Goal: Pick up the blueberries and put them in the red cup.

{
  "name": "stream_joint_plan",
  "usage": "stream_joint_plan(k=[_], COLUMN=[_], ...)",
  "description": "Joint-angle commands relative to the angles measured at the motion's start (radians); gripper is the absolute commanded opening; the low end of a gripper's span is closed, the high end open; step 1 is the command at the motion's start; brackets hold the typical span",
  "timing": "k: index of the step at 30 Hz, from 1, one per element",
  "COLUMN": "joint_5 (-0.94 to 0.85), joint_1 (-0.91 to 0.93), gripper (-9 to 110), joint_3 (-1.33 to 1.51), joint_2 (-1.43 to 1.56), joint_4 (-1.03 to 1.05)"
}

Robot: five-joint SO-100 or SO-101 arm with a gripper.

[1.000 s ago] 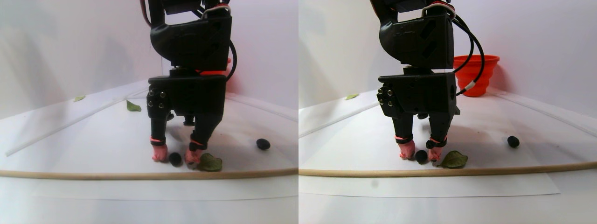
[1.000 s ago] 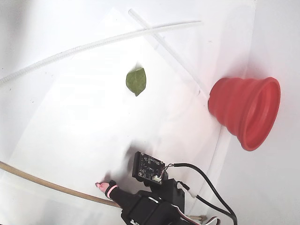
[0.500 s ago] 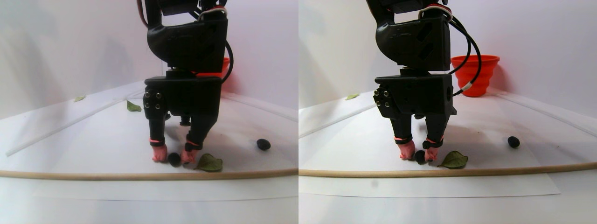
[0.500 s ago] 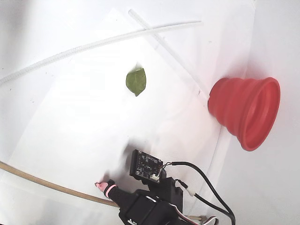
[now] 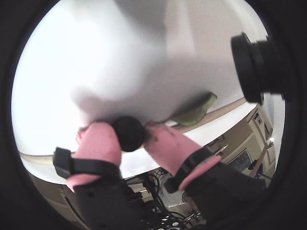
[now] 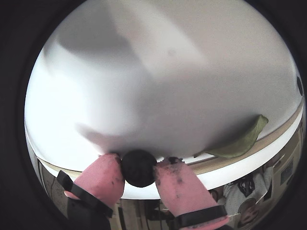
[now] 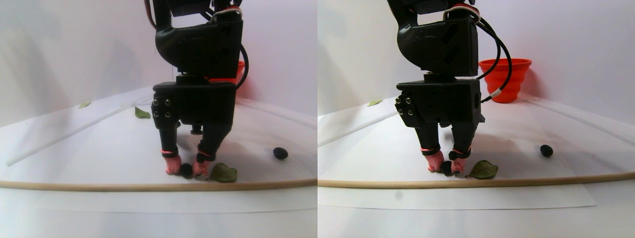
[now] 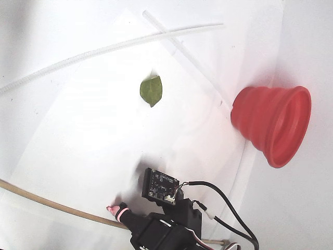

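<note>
My gripper [image 7: 186, 170] stands upright at the front of the white sheet. Its pink-tipped fingers are shut on one dark blueberry [image 6: 139, 167], which still rests on the sheet. In both wrist views the pads press the berry [image 5: 128, 134] from both sides. A second blueberry [image 7: 546, 150] lies loose on the sheet, off to the right in the stereo pair view. The red cup [image 8: 273, 125] stands by the far wall, well away from the gripper, also seen as the red cup [image 7: 506, 79]. In the fixed view only one pink fingertip [image 8: 112, 208] shows, and the held berry is hidden.
A green leaf [image 7: 223, 173] lies just right of the fingers. Another leaf [image 8: 151, 89] lies mid-sheet. A thin wooden rod [image 7: 149, 187] runs along the front edge of the sheet. Two white tubes [image 8: 104, 49] cross at the back.
The fingers have drawn together from either side of the blueberry until both pads touch it. The arm has shifted slightly left. The other berry and leaves have not moved.
</note>
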Motion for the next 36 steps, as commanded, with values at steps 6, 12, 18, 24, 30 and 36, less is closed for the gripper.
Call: stream_joint_plan(k=[6,12,18,24,30,36], joint_5=[-0.008,-0.005,-0.015,-0.028,-0.032,-0.051], joint_1=[0.026,0.028,0.028,0.034,0.043,0.058], gripper=[10,10,10,10,10,10], joint_3=[0.041,0.029,0.025,0.012,-0.012,-0.02], joint_2=[0.129,0.164,0.229,0.299,0.374,0.442], joint_4=[0.058,0.075,0.107,0.155,0.221,0.255])
